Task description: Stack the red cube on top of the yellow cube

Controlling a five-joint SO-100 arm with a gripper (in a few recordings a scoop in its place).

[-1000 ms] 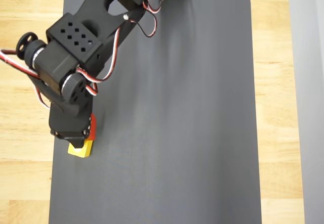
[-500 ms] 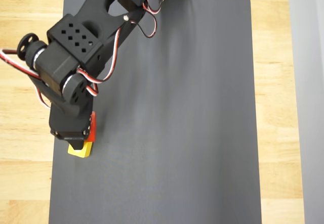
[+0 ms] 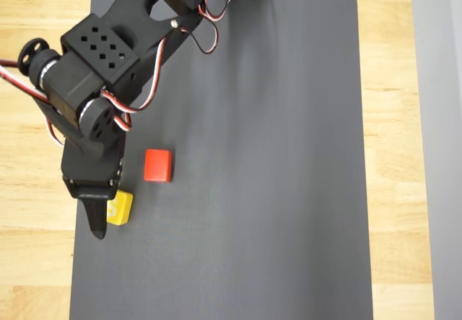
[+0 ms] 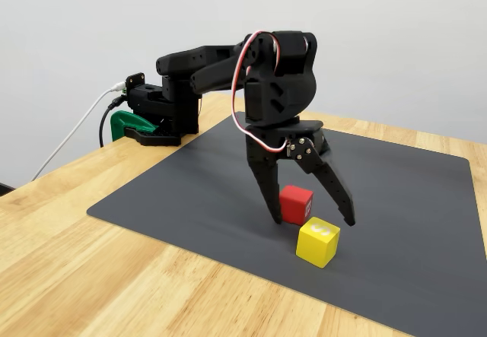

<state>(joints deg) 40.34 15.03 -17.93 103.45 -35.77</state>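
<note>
The red cube [image 3: 157, 165] [image 4: 295, 204] rests on the dark mat, not on the other block. The yellow cube [image 3: 120, 207] [image 4: 318, 240] sits close beside it, lower left of it in the overhead view and nearer the camera in the fixed view. My gripper [image 3: 99, 215] [image 4: 310, 220] hangs open above the two blocks and holds nothing. In the fixed view its fingers [image 4: 270, 200] spread wide, with the red cube showing between them. From overhead the black arm covers the yellow cube's left edge.
The dark grey mat [image 3: 274, 154] [image 4: 426, 223] lies on a wooden table [image 3: 404, 190] [image 4: 114, 276], with open room to the right of the blocks. The arm's base and a green clamp [image 4: 122, 124] stand at the table's back left edge.
The gripper has opened and let go of the red cube. The cube now lies on the mat to the right of the yellow one, and the arm shifted slightly left.
</note>
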